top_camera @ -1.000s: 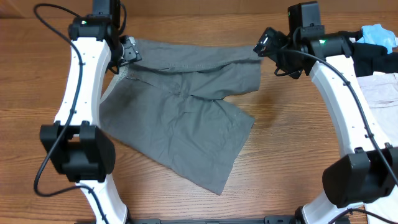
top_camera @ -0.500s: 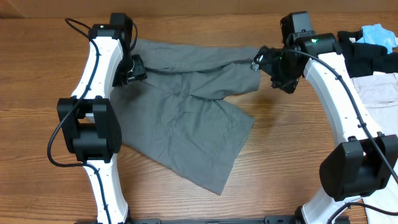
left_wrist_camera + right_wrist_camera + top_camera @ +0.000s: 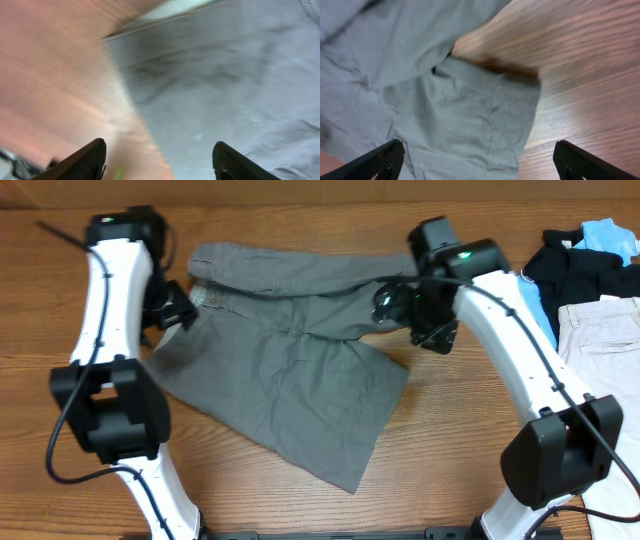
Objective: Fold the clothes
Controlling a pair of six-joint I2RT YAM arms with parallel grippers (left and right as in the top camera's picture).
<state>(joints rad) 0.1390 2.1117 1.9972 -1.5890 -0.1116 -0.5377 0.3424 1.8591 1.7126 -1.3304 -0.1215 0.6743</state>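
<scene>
Left hand (image 3: 159, 145) has come off the trousers' (image 3: 290, 370) waistband, swung outward; the cloth's edge now lies below it. Right hand (image 3: 477, 145) has moved inward from the corner; the cloth's edge is now beneath it.

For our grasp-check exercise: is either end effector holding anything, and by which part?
Nothing is held. The left end effector and right end effector both hang open over the grey trousers, no cloth between their fingers.
</scene>
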